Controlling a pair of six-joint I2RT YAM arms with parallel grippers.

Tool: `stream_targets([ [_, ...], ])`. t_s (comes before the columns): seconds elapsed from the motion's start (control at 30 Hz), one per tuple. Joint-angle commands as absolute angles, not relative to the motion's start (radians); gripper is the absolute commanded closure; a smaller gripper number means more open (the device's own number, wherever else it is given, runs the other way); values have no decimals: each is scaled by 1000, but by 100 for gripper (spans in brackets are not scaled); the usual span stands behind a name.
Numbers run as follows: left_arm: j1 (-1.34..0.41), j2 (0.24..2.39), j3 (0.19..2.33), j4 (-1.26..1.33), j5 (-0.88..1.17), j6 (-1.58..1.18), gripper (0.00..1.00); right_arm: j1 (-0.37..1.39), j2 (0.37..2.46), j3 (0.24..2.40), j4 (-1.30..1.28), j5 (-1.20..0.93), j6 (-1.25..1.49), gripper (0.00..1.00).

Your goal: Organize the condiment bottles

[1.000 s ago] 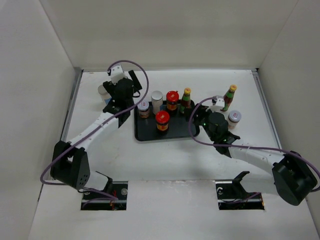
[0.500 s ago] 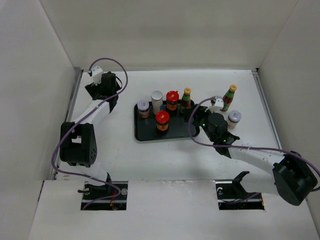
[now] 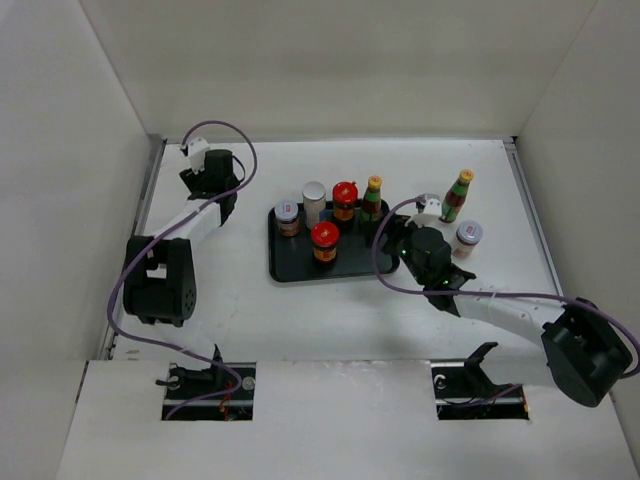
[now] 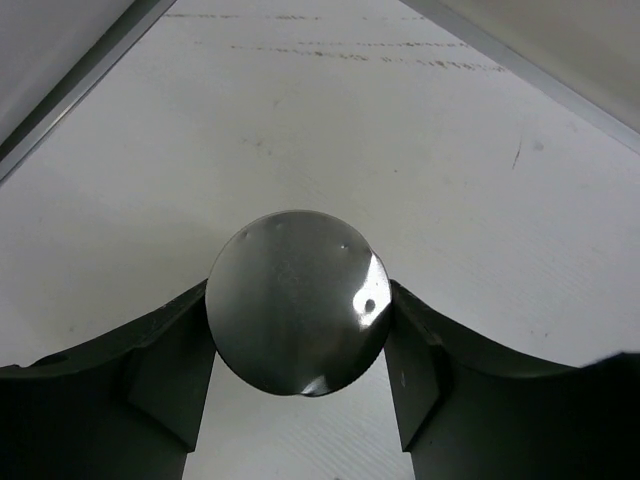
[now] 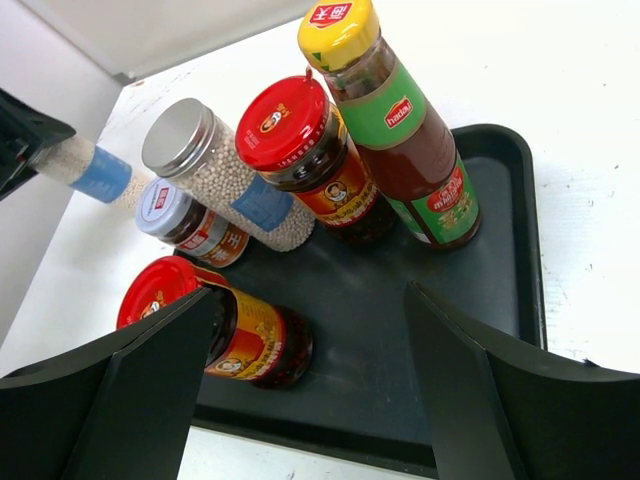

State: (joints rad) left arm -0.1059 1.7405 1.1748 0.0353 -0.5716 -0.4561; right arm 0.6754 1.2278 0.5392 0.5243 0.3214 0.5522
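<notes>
Top external: tray (image 3: 290,268) holds five bottles (image 3: 324,238); two wait right on tabletop (image 3: 330,310); left pincer (image 4: 298,330) grips silver-capped shaker (image 4: 295,290), right pincer (image 5: 308,300) wide.

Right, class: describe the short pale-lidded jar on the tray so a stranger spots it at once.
Find the black tray mid-table. Four containers line its far edge; the jar is at the left end, beside the silver-capped shaker. It is the shortest in that row, the other caps being silver, red and yellow.

White table (image 3: 250,300), plain white walls (image 3: 340,60)
</notes>
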Motion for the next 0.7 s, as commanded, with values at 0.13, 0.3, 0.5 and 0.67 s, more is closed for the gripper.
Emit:
stream_targets([
  [0.13,-266,1363,991,127,-640,-408,56,682,1227,560,560,333,540,17],
  [0.3,-419,1183,902,80,-679,-391,56,682,1229,563,554,330,540,17],
  [0.5,-557,1149,887,-14,-687,-365,56,674,1221,555,555,324,549,17],
  [0.67,-633,1193,877,-12,-658,-382,56,673,1221,551,560,333,548,17],
])
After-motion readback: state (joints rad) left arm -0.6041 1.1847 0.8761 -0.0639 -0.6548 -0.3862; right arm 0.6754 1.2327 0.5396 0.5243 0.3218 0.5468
